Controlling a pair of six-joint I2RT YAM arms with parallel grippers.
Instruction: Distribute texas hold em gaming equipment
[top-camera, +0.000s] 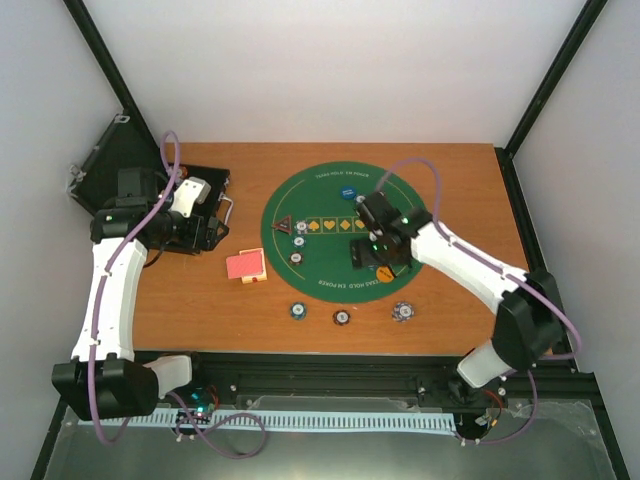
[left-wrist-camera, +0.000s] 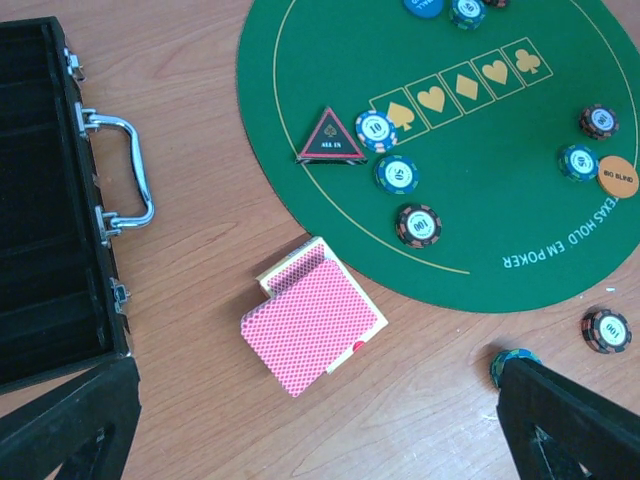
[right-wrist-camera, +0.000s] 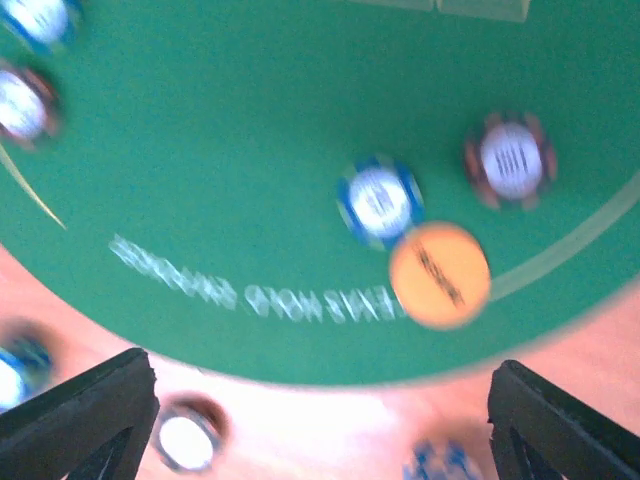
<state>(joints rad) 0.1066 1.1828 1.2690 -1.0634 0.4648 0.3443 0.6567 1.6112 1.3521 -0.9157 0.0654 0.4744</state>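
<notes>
Texas hold 'em set, on a brown wood-grain counter (left-wrist-camera: 200, 280).
- Round green felt mat (left-wrist-camera: 330, 60), printed with card-suit boxes and white rim lettering.
- Stack of red-backed playing cards (left-wrist-camera: 312, 325), diamond-lattice pattern, fanned slightly. Lies on the bare counter between the mat and the black hinged case (left-wrist-camera: 50, 200) with its bent metal handle (left-wrist-camera: 125, 165).
- Dark triangular marker button (left-wrist-camera: 330, 138) with a red border, on the mat's left side, touching a small round striped-rim poker chip (left-wrist-camera: 376, 130).
- Flat orange round marker button (right-wrist-camera: 438, 273) at the mat's near edge, touching a blue-rimmed chip (right-wrist-camera: 380, 200).
- Blue round marker button (top-camera: 347, 193), far side of the mat.
- Three loose chips (top-camera: 341, 318) on the counter off the mat's near edge.
- Left fingers (left-wrist-camera: 70, 425): black, wide apart, holding nothing, above the case's edge.
- Right fingers (right-wrist-camera: 80, 415): wide apart, holding nothing, above the orange button. This view is blurred.
</notes>
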